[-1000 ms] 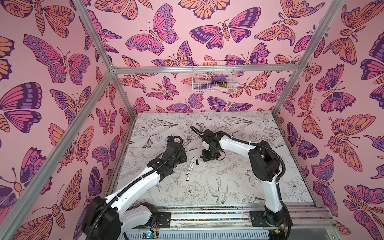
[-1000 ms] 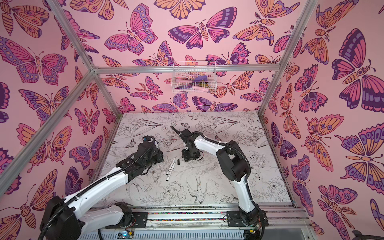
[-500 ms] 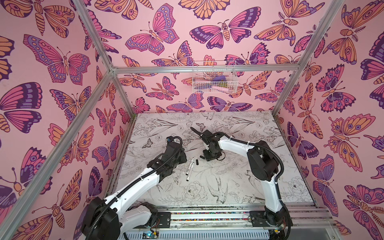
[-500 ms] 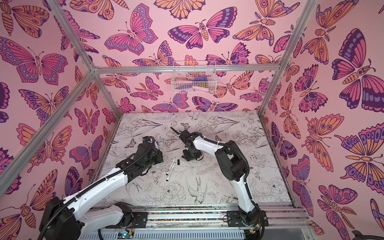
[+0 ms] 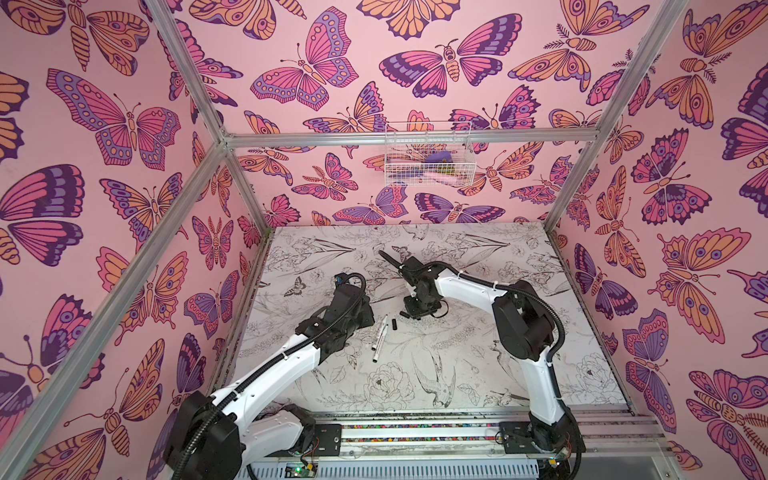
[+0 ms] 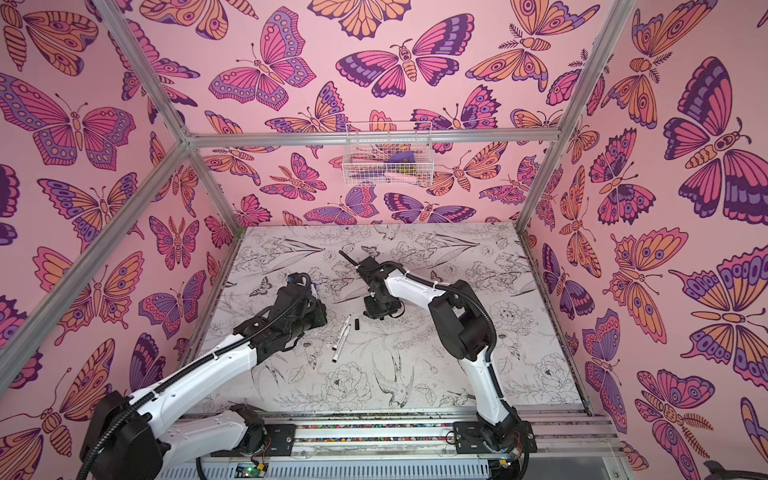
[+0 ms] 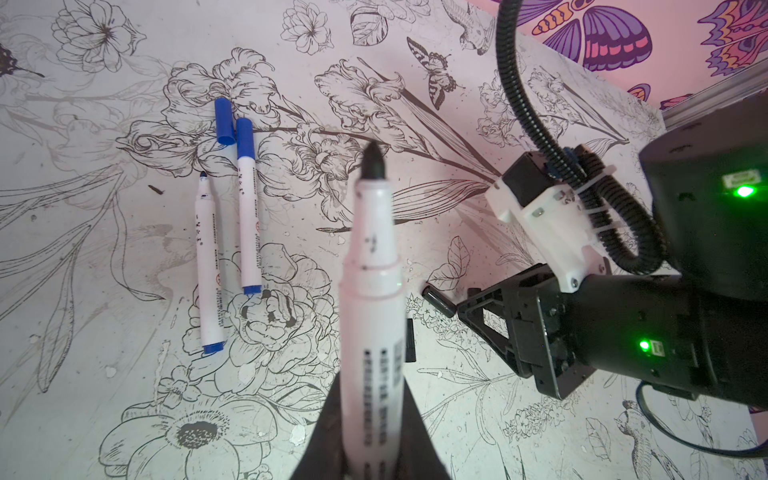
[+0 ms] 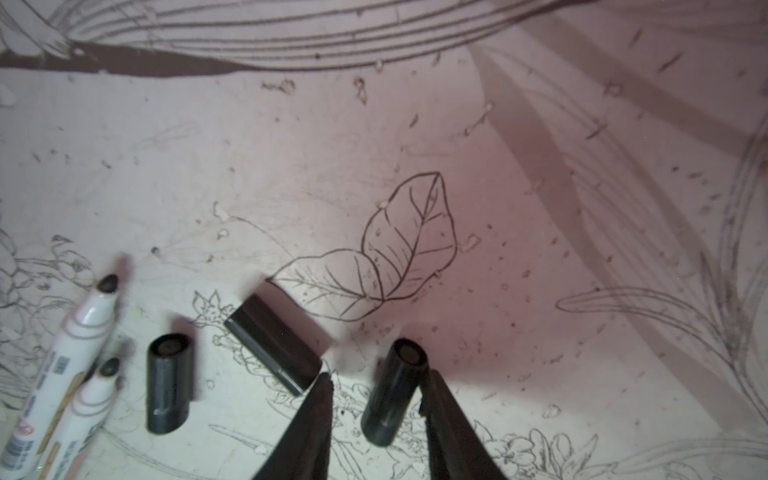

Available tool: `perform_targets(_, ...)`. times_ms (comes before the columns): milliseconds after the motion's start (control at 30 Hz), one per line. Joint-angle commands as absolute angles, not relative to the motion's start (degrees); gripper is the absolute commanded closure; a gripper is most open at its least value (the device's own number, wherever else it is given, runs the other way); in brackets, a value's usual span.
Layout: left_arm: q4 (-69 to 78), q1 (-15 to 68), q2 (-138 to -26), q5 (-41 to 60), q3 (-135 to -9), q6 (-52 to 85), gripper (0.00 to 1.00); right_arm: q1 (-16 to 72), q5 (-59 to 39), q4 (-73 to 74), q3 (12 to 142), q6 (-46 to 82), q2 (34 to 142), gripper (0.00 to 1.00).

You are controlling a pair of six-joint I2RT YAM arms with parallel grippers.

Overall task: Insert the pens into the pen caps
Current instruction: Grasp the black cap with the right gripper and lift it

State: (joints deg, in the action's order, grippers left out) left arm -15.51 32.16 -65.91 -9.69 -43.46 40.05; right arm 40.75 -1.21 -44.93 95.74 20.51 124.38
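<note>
Floral-printed tabletop (image 5: 478, 374) bore one black cap (image 8: 390, 399) lying between the right gripper's (image 8: 378, 380) part-open fingers (image 8: 442, 403), seemingly not yet pinched. A second cap (image 8: 274, 343) lay just beside one fingertip (image 8: 322, 388); closing could knock it or roll the first away. The left gripper (image 7: 370, 419) clamped a black-tipped pen (image 7: 372, 257) nearby.

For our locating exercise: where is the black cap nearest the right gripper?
In the right wrist view, the black cap sits between the right gripper's parted fingers, near the table's middle, with a lying black cap beside it.
</note>
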Motion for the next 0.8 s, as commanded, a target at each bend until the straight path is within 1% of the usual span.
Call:
perform_targets(0,-16.3,31.7,-66.5,-8.2,-44.4,39.1,1.0,40.6,-1.4,-47.7,97.5,20.0,126.3,0.63)
perform_targets(233,-15.1,31.8,-67.5,-6.3,-44.9,38.4,1.0,40.6,3.4,-48.9,96.9,19.9,127.0,0.72)
perform_targets(300,-14.2,31.8,-67.7,-5.0,-44.7,37.5,1.0,40.5,4.0,-48.5,96.8,20.0,127.3,0.77)
perform_targets(367,-12.7,31.8,-68.3,-2.5,-44.7,35.7,1.0,40.5,4.0,-47.8,96.8,19.8,127.3,0.85)
perform_targets(433,-11.3,31.8,-69.4,1.5,-45.1,33.5,1.0,39.6,1.2,-45.4,95.5,19.6,125.4,0.91)
perform_targets(500,-9.8,31.7,-70.8,6.7,-45.3,31.2,1.0,38.0,-2.2,-41.5,92.8,20.3,121.5,0.94)
perform_targets(600,-7.8,32.7,-74.3,12.8,-45.9,29.3,1.0,34.6,-8.5,-34.6,86.8,21.6,112.8,0.97)
perform_targets(767,-6.1,38.1,-77.3,15.0,-49.0,21.8,1.0,28.7,-19.0,-23.6,76.4,23.6,97.3,0.96)
